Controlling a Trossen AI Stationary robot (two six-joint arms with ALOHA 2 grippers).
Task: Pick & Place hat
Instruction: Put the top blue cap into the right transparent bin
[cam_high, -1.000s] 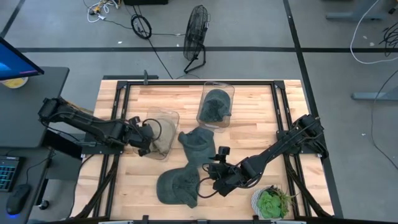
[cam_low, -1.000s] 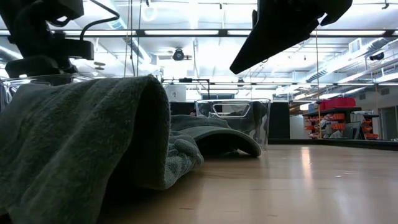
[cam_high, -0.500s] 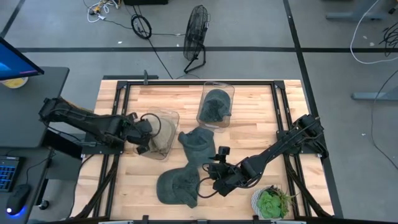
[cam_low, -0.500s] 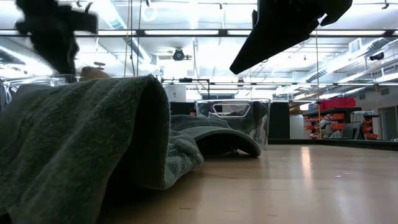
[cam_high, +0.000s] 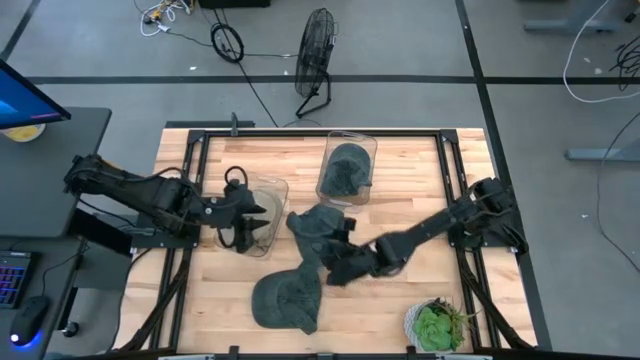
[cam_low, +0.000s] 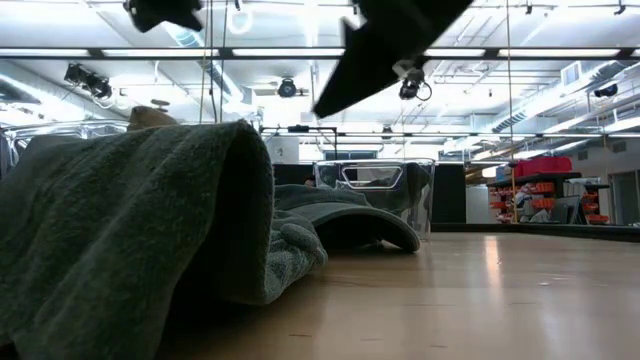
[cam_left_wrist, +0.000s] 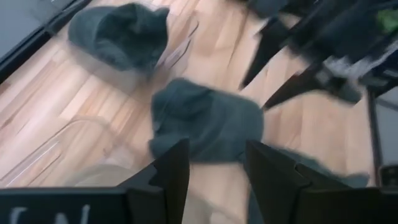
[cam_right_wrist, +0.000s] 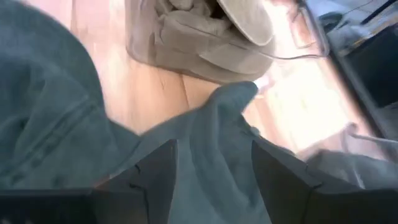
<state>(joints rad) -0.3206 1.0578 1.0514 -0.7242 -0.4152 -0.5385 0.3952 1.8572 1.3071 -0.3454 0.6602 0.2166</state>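
Note:
Three grey hats and one tan hat show. One grey hat (cam_high: 315, 230) lies flat mid-table, another (cam_high: 283, 300) near the front edge, and a third (cam_high: 345, 168) sits in a clear bin (cam_high: 350, 138) at the far side. The tan hat (cam_high: 265, 230) rests in a clear bin (cam_high: 272, 186) on the left. My left gripper (cam_high: 250, 217) stands open above that bin's left side with nothing between its fingers (cam_left_wrist: 171, 171). My right gripper (cam_high: 333, 268) hangs open over the near edge of the middle grey hat (cam_right_wrist: 217, 143), high above the table in the low view (cam_low: 385, 45).
A potted green plant (cam_high: 436, 325) stands at the front right corner. Black frame rails (cam_high: 190, 190) run along the table's left and right sides. Bare wood (cam_high: 410, 180) lies between the far bin and the right rail.
My left gripper has risen out of the left bin and moved slightly toward the table's middle; the tan hat stays in the bin. My right gripper has moved toward the far left, from beside the near grey hat to over the middle one.

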